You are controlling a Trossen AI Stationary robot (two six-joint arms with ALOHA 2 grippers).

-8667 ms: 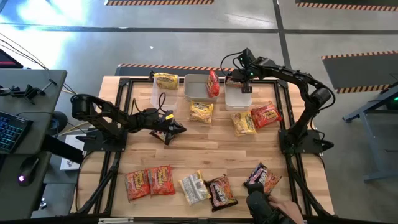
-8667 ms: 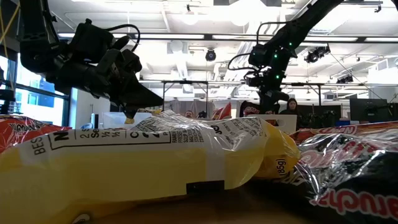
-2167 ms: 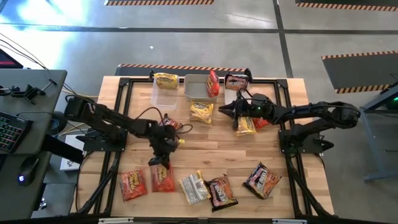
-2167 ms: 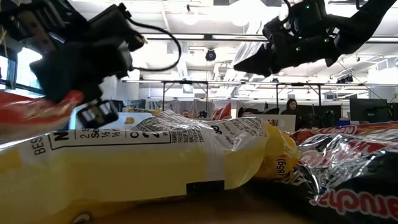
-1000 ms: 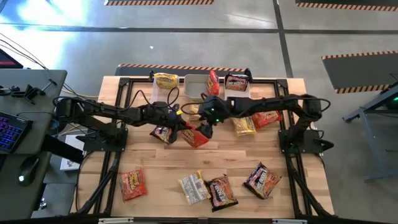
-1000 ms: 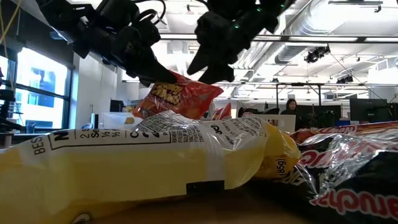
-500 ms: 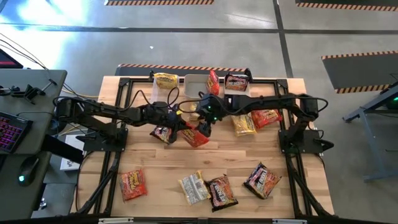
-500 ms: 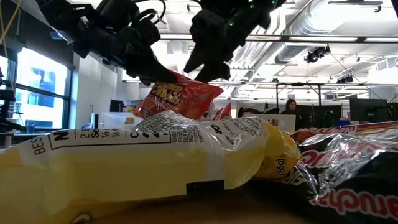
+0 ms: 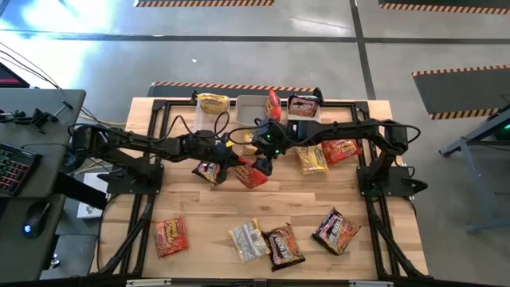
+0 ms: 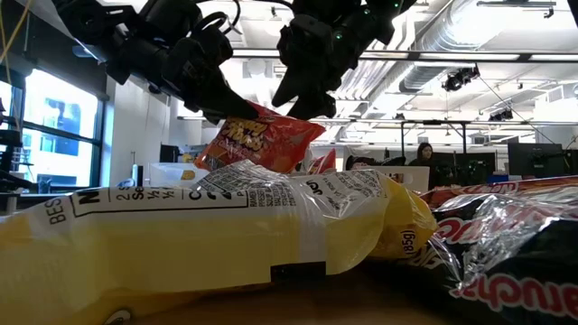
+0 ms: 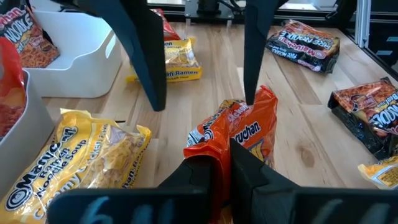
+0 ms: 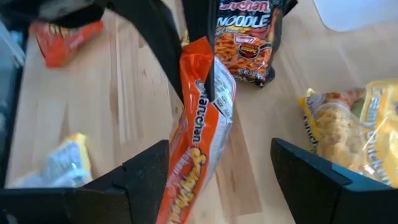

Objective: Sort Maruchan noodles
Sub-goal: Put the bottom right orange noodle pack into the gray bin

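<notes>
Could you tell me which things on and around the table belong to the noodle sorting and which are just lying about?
Job:
orange packet pinched in left gripper
right gripper, open around it
loose packets
white tubs

Lying about:
keyboard
mouse

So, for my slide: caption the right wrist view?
Left gripper holds an orange noodle packet between the right gripper's open jaws.

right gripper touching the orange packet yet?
Apart. Right wrist view: the right gripper is open, its fingers standing clear on either side of the orange packet, which the left gripper pinches.
</notes>
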